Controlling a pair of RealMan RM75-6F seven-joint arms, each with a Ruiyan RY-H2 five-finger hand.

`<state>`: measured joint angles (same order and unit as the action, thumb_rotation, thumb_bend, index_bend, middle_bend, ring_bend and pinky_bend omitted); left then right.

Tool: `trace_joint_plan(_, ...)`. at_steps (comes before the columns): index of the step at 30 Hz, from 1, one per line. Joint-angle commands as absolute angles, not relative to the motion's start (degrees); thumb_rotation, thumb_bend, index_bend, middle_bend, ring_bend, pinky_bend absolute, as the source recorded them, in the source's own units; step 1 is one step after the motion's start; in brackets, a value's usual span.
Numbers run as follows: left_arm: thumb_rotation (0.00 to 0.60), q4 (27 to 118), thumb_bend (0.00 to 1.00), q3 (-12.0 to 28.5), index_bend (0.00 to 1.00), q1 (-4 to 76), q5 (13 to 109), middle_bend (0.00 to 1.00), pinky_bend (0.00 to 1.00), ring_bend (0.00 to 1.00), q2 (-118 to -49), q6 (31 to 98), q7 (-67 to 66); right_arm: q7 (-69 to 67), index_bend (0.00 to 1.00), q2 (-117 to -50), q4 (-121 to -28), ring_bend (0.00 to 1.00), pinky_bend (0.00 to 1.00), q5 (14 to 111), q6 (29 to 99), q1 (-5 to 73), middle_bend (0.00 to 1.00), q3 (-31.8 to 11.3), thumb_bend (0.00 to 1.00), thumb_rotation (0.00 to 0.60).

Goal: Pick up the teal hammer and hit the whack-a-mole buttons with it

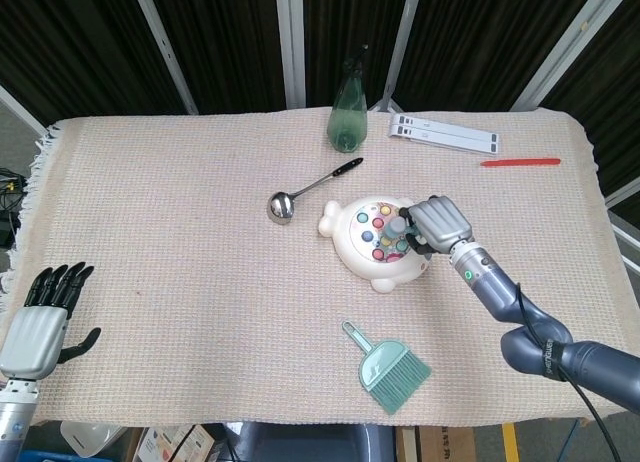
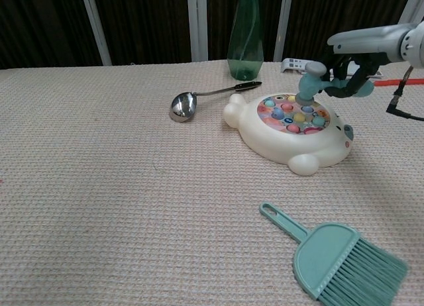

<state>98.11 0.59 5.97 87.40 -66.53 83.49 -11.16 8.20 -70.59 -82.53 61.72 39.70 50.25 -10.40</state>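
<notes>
Chest view, right robot hand [image 2: 351, 71] grasping teal hammer [image 2: 310, 83] over whack-a-mole toy [image 2: 291, 130], left robot hand [image 1: 38, 322] released.

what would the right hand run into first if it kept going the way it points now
Likely the whack-a-mole toy: the right hand points toward it, holding the teal hammer with its head just over the buttons. Exact height is hard to judge.
</notes>
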Motion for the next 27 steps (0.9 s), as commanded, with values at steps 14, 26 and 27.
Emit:
trace_joint_plan(14, 0.6, 99.22, 0.26, 0.24, 0.0, 5.61, 87.96, 0.01, 0.0, 0.0, -66.19, 84.16, -12.31, 0.53, 1.0, -69.07, -78.68, 0.67, 0.35, 65.33, 42.38, 40.97, 0.84, -4.45, 0.87, 0.6)
trace_joint_plan(26, 0.6, 101.73, 0.26, -0.01, 0.0, 5.28, 88.26, 0.01, 0.0, 0.0, -65.65, 84.66, -15.17, -6.98, 0.94, -73.66, -67.96, 0.59, 0.32, 69.79, 39.69, 38.49, 0.81, -2.39, 0.88, 0.6)
trace_joint_plan(27, 0.6, 101.92, 0.26, -0.03, 0.0, 5.25, 88.29, 0.01, 0.0, 0.0, -65.59, 84.71, -15.35, -7.49, 0.92, -74.03, -67.25, 0.58, 0.31, 70.12, 39.5, 38.44, 0.8, -2.37, 0.88, 0.6)
